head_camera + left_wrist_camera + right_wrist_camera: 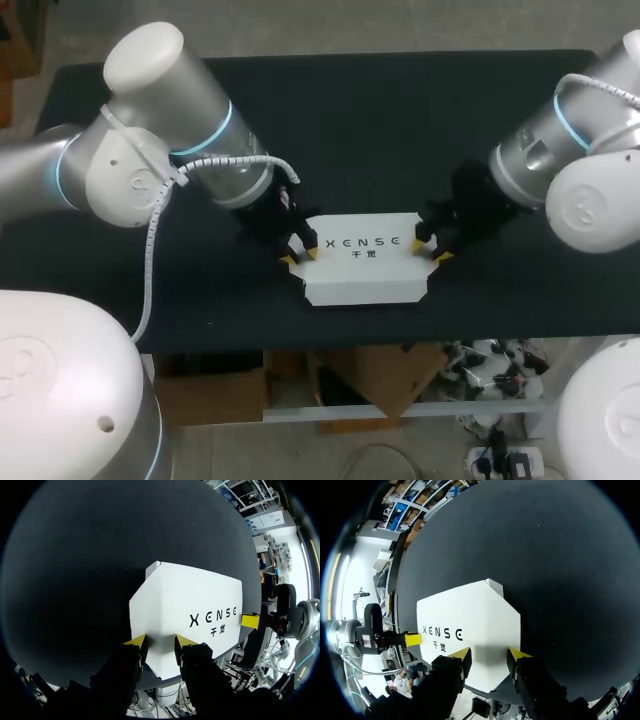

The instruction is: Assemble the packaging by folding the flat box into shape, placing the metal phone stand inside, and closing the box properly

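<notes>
Two grippers flank the white box (365, 270) on the black table (380, 130): left gripper (301, 255) at its left end, right gripper (431, 248) at its right.

Left wrist view: fingers parted at the box's edge, clamping nothing.

Right wrist view: fingers likewise parted at the opposite end.

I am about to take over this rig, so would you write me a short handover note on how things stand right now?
Left gripper: open, tips at the left end of the white box.
Right gripper: open, tips at the box's right end.
Box: on the black table near its front edge, printed face up, between the two grippers.
Done: the box seems folded into shape, with creased faces showing; whether it is fully closed cannot be told.
Left: the metal phone stand shows in no view, so check whether it is already inside, then finish closing the box.
</notes>
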### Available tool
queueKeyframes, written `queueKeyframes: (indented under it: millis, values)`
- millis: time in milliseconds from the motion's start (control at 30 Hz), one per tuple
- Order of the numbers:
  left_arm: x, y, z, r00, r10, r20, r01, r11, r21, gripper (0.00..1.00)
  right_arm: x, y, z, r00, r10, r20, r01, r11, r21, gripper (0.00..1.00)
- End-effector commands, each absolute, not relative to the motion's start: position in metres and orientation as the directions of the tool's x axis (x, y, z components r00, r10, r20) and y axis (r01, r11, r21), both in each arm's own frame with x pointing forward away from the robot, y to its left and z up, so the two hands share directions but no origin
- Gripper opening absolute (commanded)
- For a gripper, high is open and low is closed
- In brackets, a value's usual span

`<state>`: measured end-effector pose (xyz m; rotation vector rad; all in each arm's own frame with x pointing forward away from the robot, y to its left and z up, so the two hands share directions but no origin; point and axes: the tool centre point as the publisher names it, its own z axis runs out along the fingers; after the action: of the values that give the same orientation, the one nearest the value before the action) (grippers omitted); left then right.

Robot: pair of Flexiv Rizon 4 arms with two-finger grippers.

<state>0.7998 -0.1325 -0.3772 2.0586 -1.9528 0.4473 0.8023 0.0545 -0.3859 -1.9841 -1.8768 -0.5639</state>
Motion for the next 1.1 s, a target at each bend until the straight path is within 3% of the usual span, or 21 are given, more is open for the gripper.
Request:
queueKeyframes:
  millis: [33, 1100]
  values:
    - [0.794, -0.135, -0.383, 0.038, -0.913, 0.406, -0.998, -0.055, -0.031, 0.37, 0.798, 0.053, -0.391, 0.031, 0.849, 0.528, 0.997, -0.061, 0.038, 0.49]
    - [0.795, -0.144, -0.385, -0.028, -0.858, 0.514, -0.998, -0.008, -0.068, 0.40, 0.803, 0.059, -0.392, -0.021, 0.788, 0.616, 0.997, -0.029, 0.071, 0.49]
